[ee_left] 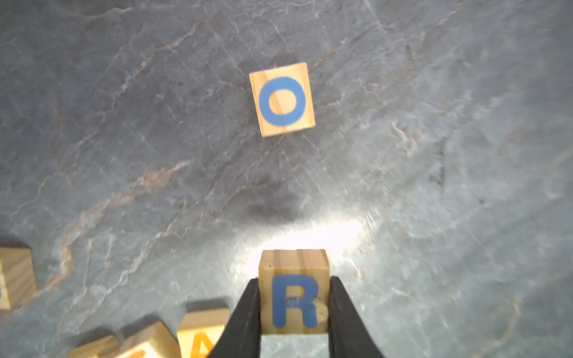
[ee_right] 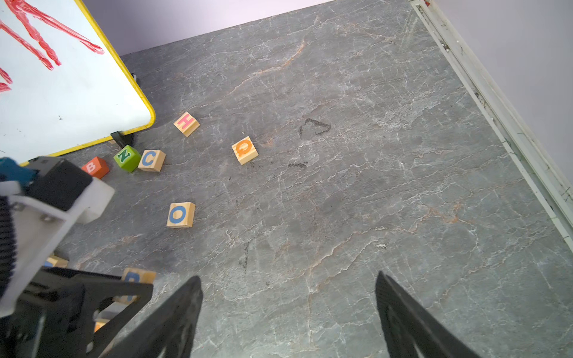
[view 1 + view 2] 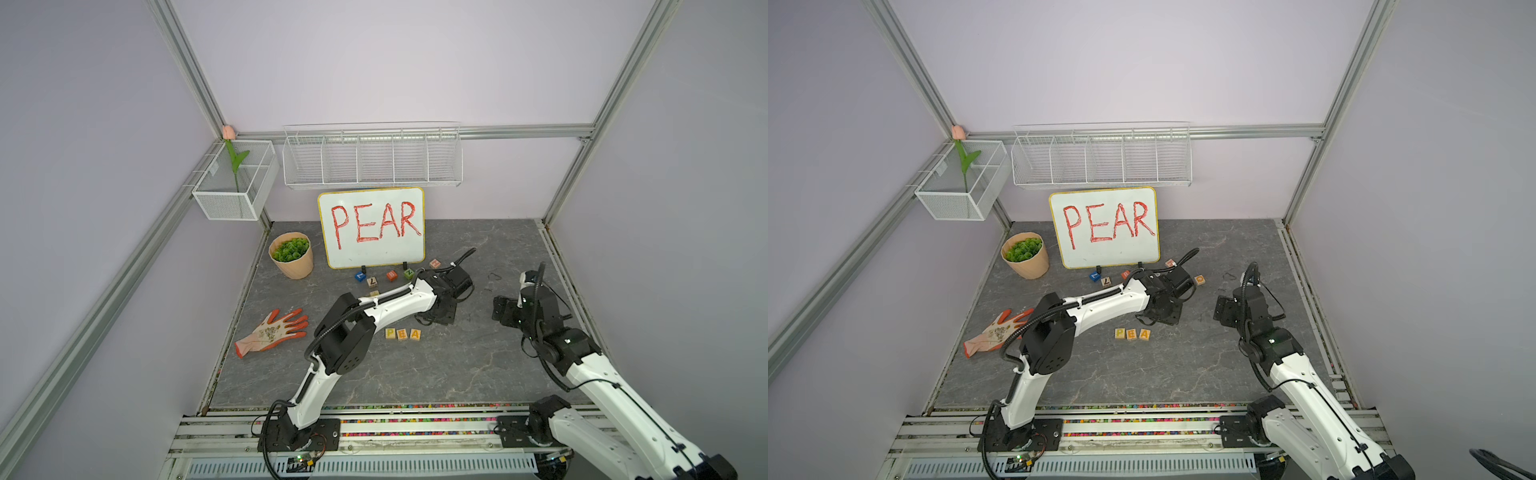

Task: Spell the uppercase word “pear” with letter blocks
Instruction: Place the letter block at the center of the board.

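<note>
Pale-wood R block [image 1: 294, 305] sat clamped in the left gripper [image 1: 294, 280], just beyond the A end of the P-E-A row [image 3: 402, 334]. The right gripper [image 2: 289, 277], jaws apart, hung farther off.

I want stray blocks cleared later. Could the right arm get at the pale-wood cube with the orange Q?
Probably yes: the right gripper hangs open, and only bare grey tabletop lies between it and the pale-wood cube with the orange Q.
</note>
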Available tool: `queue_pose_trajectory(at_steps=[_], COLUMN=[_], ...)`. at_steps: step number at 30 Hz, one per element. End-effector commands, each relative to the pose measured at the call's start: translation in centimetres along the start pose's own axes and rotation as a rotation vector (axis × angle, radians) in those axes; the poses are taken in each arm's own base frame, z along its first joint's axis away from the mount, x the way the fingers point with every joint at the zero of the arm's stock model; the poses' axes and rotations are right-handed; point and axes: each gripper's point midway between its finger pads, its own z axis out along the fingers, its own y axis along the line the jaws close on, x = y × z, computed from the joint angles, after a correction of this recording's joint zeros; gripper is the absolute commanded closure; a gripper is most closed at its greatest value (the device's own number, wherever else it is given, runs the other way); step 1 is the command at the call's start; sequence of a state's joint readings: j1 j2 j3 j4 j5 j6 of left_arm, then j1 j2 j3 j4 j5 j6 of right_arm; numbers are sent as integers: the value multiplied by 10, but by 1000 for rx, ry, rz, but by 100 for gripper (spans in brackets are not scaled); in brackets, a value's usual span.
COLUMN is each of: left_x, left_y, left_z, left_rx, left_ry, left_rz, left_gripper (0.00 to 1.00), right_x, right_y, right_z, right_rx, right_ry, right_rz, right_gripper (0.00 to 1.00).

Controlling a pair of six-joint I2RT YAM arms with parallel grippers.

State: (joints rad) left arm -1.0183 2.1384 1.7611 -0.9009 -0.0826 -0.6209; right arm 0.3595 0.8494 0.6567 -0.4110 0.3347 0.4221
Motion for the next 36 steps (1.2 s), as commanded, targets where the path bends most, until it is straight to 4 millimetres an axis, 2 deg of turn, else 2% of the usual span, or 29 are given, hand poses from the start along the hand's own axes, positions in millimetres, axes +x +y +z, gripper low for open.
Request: queue_pose_trajectory(at_steps=[1,4,14,23,36], left_x=[18,29,47,57,59], left_y=[-2,0,10,21,36], left_z=[5,9,18,20,24], left_rx=[24,24,4,-25,-77], left_ry=[42,66,99,108,106], left_rz=[-52,-64,-104,-131,-171], left_gripper=[72,72,73,73,74], right_x=[3,4,6,5,3], right_y=[3,4,6,5,5], right_z=[4,5,4,3,4], right_rx=[-25,-31,-45,-37,-37], right_ry=[4,9,12,9,8], right_rz=[-3,0,1,2,0], right_gripper=[11,11,11,11,11])
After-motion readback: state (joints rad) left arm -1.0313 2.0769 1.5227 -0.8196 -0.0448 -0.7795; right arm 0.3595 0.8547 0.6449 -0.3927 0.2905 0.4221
